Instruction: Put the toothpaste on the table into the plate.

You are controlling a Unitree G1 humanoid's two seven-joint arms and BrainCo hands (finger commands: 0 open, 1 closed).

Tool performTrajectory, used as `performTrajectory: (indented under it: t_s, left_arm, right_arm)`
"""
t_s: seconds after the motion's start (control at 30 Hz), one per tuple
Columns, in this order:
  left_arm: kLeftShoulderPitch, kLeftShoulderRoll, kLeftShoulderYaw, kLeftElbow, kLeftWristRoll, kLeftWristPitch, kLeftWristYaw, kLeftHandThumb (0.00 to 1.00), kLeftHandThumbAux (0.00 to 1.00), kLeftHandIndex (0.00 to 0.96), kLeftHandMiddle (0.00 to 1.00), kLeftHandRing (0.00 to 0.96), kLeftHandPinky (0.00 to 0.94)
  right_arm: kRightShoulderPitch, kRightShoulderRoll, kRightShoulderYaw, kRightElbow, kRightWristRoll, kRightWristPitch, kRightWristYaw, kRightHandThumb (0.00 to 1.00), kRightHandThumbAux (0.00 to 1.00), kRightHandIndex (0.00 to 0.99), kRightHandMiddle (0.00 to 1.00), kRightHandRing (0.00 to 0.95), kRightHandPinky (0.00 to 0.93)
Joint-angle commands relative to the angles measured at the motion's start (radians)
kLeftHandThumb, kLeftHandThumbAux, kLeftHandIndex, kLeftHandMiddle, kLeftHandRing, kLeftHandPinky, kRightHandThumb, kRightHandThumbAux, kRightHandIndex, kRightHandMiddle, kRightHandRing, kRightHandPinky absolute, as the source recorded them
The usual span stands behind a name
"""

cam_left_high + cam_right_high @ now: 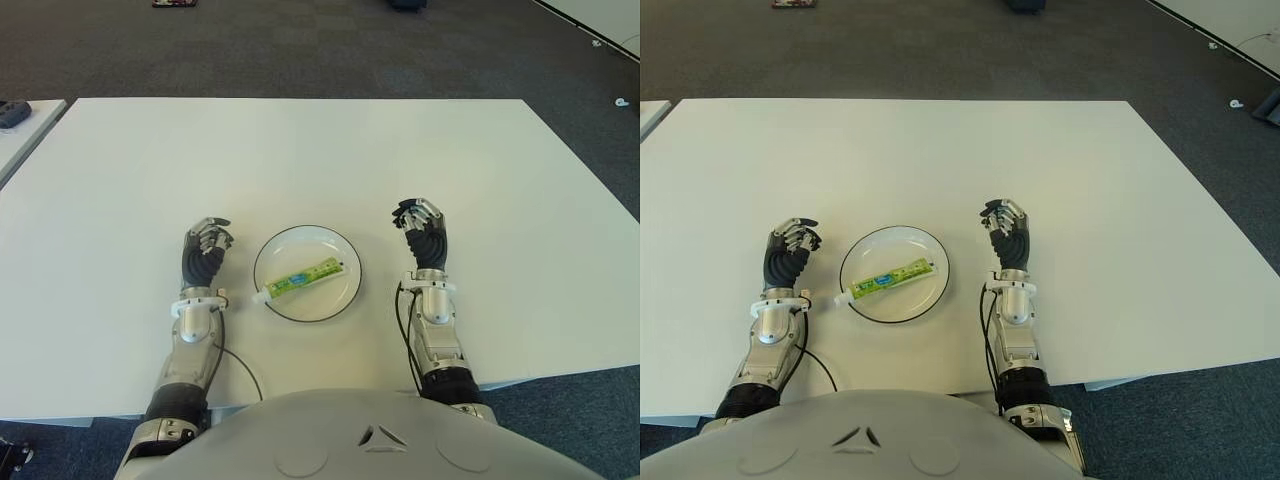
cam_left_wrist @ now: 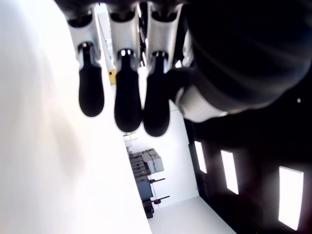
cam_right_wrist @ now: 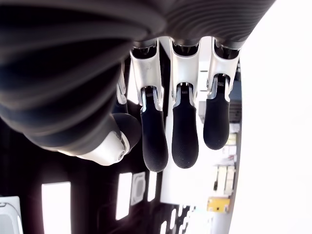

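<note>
A green and white toothpaste tube [image 1: 305,277] lies slantwise inside the round white plate [image 1: 312,243] with a dark rim. Its white cap end [image 1: 261,297] pokes over the plate's near-left rim. My left hand [image 1: 207,240] shows just left of the plate and my right hand [image 1: 420,224] just right of it, each upright and a short gap away. Neither touches the plate or the tube. In the left wrist view the fingers [image 2: 127,97] hang relaxed and hold nothing. The right hand's fingers [image 3: 185,134] look the same in the right wrist view.
The plate sits on a wide white table [image 1: 300,150] near its front edge. A second white table [image 1: 30,120] with a dark object [image 1: 12,113] stands at the far left. Dark carpet [image 1: 400,60] surrounds the table. A black cable [image 1: 240,365] curls by my left forearm.
</note>
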Motion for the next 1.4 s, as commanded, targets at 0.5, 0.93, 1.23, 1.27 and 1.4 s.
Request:
performTrajectory:
  t_s: [0.5,0.93,1.23,1.27,1.4]
  left_arm:
    - [-0.015,0.001,-0.003,0.079,-0.01,-0.061,-0.013,0.705,0.716,0.43,0.631,0.629,0.567]
    - [-0.013,0.003,-0.006,0.076,-0.008,-0.067,-0.016,0.705,0.716,0.43,0.644,0.652,0.604]
    - [-0.009,0.001,-0.009,0.068,-0.005,-0.056,-0.016,0.705,0.716,0.429,0.64,0.641,0.577]
    - [-0.009,0.001,-0.009,0.067,-0.005,-0.055,-0.016,0.705,0.716,0.429,0.639,0.64,0.576]
    - [-0.006,0.0,-0.011,0.06,-0.008,-0.047,-0.022,0.706,0.716,0.429,0.641,0.644,0.586]
  right_arm:
    - [-0.01,0.001,0.015,0.039,-0.064,0.137,-0.054,0.704,0.729,0.426,0.495,0.506,0.502]
    - [-0.019,-0.004,0.018,0.073,-0.067,0.125,-0.069,0.704,0.729,0.424,0.492,0.511,0.504]
    - [-0.019,-0.005,0.025,0.07,-0.072,0.13,-0.077,0.704,0.729,0.424,0.488,0.505,0.487]
    - [-0.019,-0.005,0.026,0.07,-0.073,0.131,-0.077,0.704,0.73,0.424,0.487,0.504,0.485]
    - [-0.02,-0.005,0.027,0.07,-0.075,0.131,-0.081,0.704,0.73,0.424,0.486,0.501,0.495]
